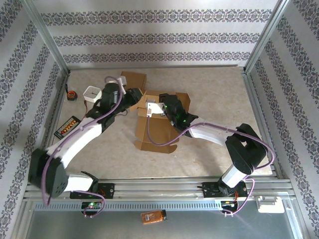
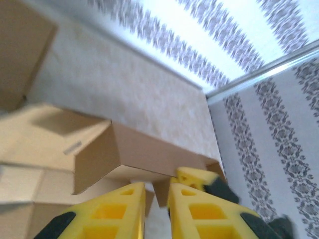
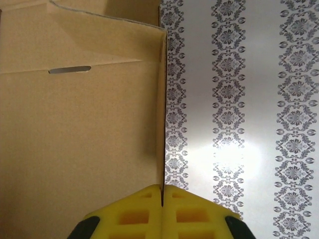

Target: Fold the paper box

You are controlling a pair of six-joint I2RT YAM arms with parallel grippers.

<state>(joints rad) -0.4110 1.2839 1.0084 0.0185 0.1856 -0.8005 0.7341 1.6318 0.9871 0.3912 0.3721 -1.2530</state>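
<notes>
The brown paper box lies partly unfolded in the middle of the table, with its far panels raised. My right gripper is shut on the thin edge of an upright panel, which runs straight into the seam between its yellow fingers. At the box's far left corner is my left gripper. Its fingers stand a narrow gap apart, with nothing between them. A folded wall of the box rises just beyond.
A white square box and a tape measure sit at the far left. A black device with an orange rim lies by the left wall. Another cardboard piece lies behind the box. Metal frame rails border the table.
</notes>
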